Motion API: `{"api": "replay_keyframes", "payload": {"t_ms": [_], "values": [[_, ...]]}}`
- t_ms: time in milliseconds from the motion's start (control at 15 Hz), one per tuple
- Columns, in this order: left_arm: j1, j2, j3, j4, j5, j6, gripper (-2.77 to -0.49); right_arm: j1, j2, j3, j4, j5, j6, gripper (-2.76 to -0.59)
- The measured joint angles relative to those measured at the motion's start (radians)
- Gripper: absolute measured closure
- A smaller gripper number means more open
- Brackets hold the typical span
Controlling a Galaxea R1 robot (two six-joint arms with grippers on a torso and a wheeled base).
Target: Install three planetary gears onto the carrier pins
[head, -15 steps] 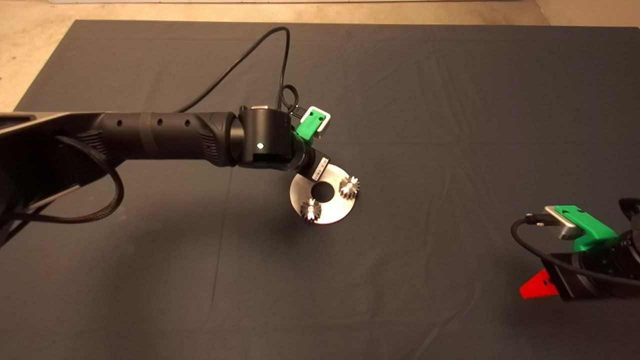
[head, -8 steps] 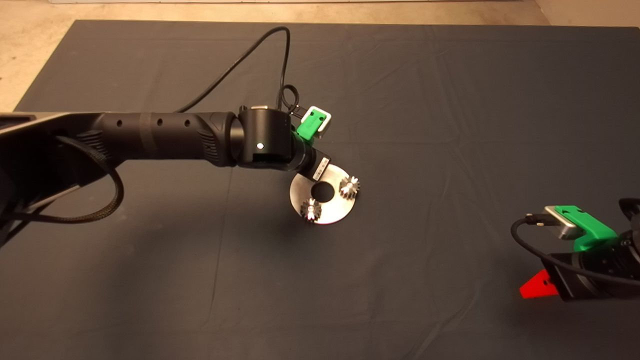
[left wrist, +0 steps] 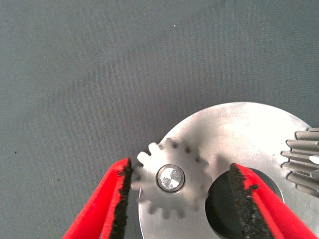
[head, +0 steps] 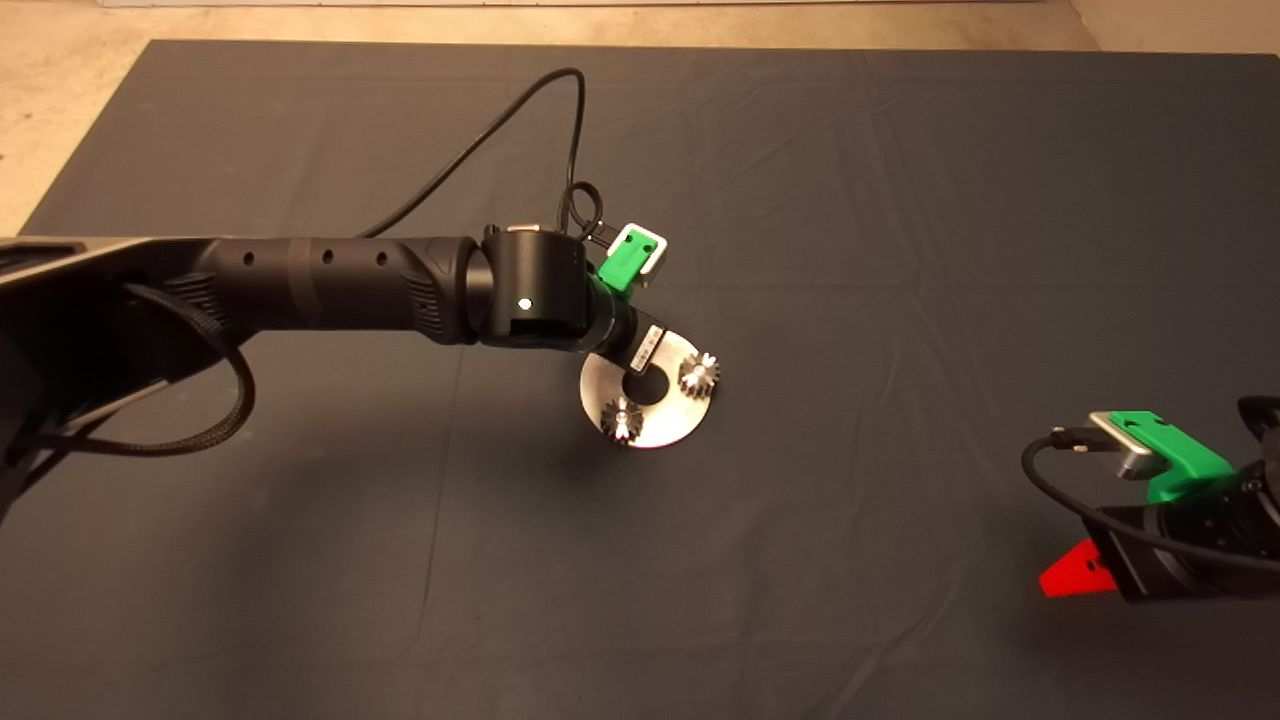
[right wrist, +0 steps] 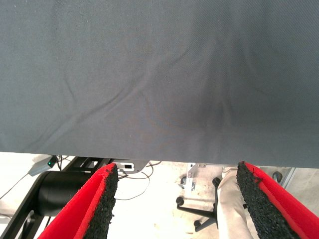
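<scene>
A dark mat [head: 900, 250], creased in long shallow folds, covers the table, with pale floor [head: 60, 90] showing past its far and left edges. Directly on the mat, near its middle, lies a flat round silver disc [head: 668, 425] with a central hole. The rest of the mat's surface is plain cloth.

Mat [head: 900, 250]: dark cloth, matt, fine weave, creased.
Disc [left wrist: 239, 134]: bare metal, smooth, brushed, bright sheen.
Gear on pin [left wrist: 172, 178]: dull grey metal, satin teeth.
Pin tip [left wrist: 171, 178]: polished metal, glinting.
Second gear [left wrist: 304, 164]: grey metal, ridged, shiny flanks.
Left gripper [left wrist: 180, 199] fingers [left wrist: 102, 209]: red plastic, smooth, semi-gloss.
Pads [left wrist: 241, 191]: black, rough, grainy foam-like.
Right gripper [right wrist: 177, 204] fingers [right wrist: 79, 219]: same red plastic, coarse black pads.
Arm [head: 330, 285]: black plastic, matt.
Camera mount [head: 618, 258]: green plastic.
</scene>
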Motion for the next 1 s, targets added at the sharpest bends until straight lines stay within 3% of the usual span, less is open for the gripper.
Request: {"api": "replay_keyframes", "payload": {"t_ms": [333, 600, 667, 733, 800, 867, 1000], "values": [[0.0, -0.001, 0.0, 0.0, 0.0, 0.001, -1.24, 0.0, 0.0, 0.0, 0.0, 0.0, 0.0, -1.76], [0.0, -0.032, 0.005, -0.002, -0.006, 0.004, -1.24, 0.0, 0.0, 0.0, 0.0, 0.0, 0.0, -1.76], [-0.002, -0.042, 0.022, -0.002, 0.007, 0.004, -1.24, 0.0, 0.0, 0.0, 0.0, 0.0, 0.0, -1.76], [-0.013, -0.054, 0.051, -0.004, 0.041, 0.004, -1.24, 0.0, 0.0, 0.0, 0.0, 0.0, 0.0, -1.76], [-0.048, -0.071, 0.091, -0.011, 0.079, 0.0, -1.24, 0.0, 0.0, 0.0, 0.0, 0.0, 0.0, -1.76], [-0.093, -0.088, 0.132, -0.012, 0.103, -0.014, -1.24, 0.0, 0.0, 0.0, 0.0, 0.0, 0.0, -1.76], [-0.168, -0.114, 0.218, -0.049, 0.131, -0.077, -1.24, 0.0, 0.0, 0.0, 0.0, 0.0, 0.0, -1.76]]}}
